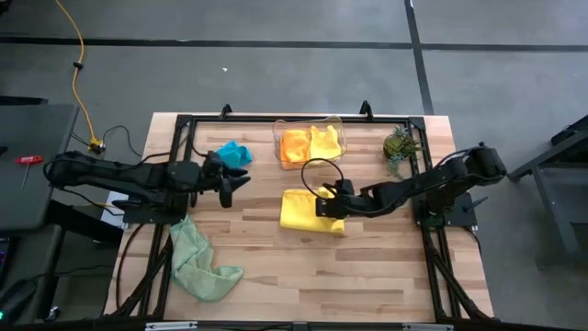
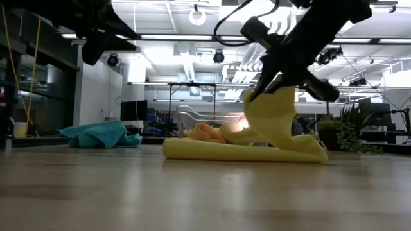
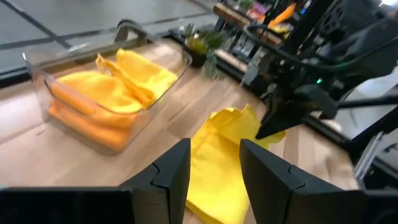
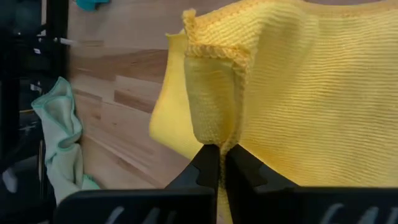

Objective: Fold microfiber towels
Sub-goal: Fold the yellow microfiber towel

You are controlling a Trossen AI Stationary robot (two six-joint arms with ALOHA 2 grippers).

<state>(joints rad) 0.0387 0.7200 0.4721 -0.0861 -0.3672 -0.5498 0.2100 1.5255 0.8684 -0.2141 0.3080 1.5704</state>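
A yellow towel [image 1: 303,210] lies at the table's middle, partly lifted. My right gripper [image 1: 326,204] is shut on its raised part, which the low view [image 2: 273,115] shows standing above the rest of the cloth. My left gripper [image 1: 230,181] is open and empty, above the table to the left of the yellow towel; its wrist view [image 3: 214,152] looks past the fingers at that towel. A teal towel [image 1: 234,153] lies bunched at the far left. A light green towel [image 1: 197,262] lies crumpled at the near left. An orange towel [image 1: 294,145] and a second yellow towel [image 1: 324,142] lie in the clear bin. My right gripper pinches a hemmed corner of the yellow towel [image 4: 214,134] between its two fingers, where the cloth is doubled over on itself. The fingers [image 2: 263,80] slant down from the table's right. The held part is lifted; the towel's lower part [image 2: 237,151] lies on the table.
The clear plastic bin [image 1: 278,138] stands at the far middle, right behind the yellow towel. A small potted plant [image 1: 400,147] stands at the far right. Bare wood lies along the near edge, to the right of the light green towel.
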